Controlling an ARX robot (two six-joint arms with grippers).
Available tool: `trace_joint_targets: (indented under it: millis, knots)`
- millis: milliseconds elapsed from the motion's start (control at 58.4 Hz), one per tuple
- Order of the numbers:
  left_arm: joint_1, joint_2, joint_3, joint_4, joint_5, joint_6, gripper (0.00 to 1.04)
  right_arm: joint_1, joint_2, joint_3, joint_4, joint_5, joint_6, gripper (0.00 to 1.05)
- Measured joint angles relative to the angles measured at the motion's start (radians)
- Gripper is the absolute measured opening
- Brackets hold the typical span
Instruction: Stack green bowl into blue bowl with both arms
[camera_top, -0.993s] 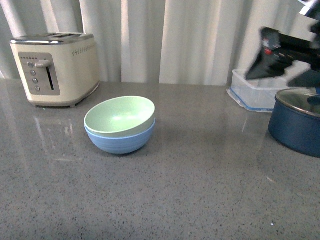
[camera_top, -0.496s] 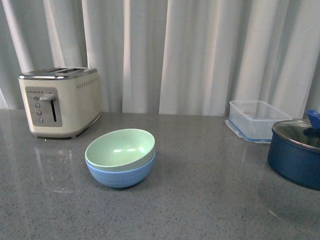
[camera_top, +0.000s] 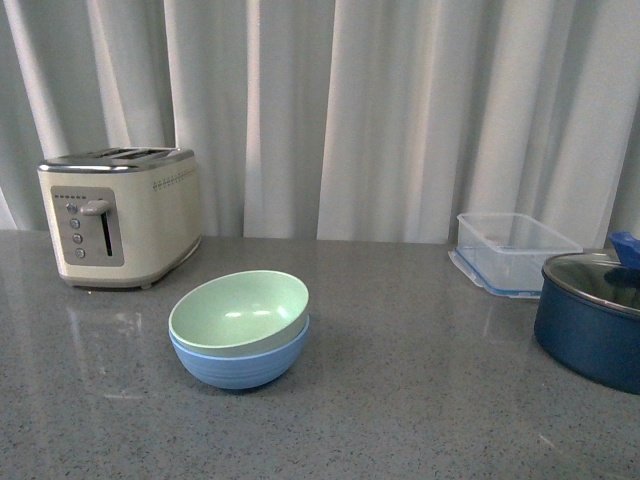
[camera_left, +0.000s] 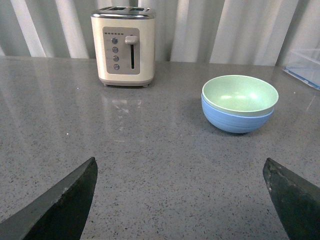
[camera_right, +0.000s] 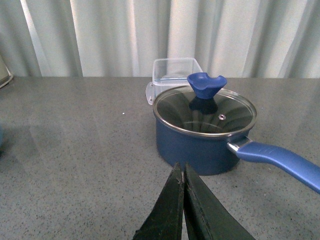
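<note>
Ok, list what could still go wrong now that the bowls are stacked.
1. The green bowl sits slightly tilted in the blue bowl, so a bump might shift or unseat it.
2. The left tool is open and low over the counter, facing the stack; driving forward could shove it.
3. The right tool is shut close to the navy pot and could knock it or its glass lid.

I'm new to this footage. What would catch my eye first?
The pale mint-green round bowl nested inside the light sky-blue round bowl, mid-counter. Behind it to the left stands a cream two-slot toaster; at the right edge sits a dark navy pot with a glass lid.
</note>
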Motion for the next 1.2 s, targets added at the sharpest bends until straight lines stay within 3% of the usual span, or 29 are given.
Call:
trace_joint_targets:
  millis: [360, 479, 1198]
  knots:
    - [0.000, 0.000, 0.000, 0.000, 0.000, 0.000, 0.98, 0.000, -0.248, -0.092, -0.156, 0.000, 0.000, 0.01]
    - [0.000, 0.000, 0.000, 0.000, 0.000, 0.000, 0.98, 0.000, -0.274, -0.134, -0.134, 0.000, 0.000, 0.01]
    - [0.000, 0.000, 0.000, 0.000, 0.000, 0.000, 0.98, 0.000, -0.591, -0.134, -0.441, -0.001, 0.000, 0.01]
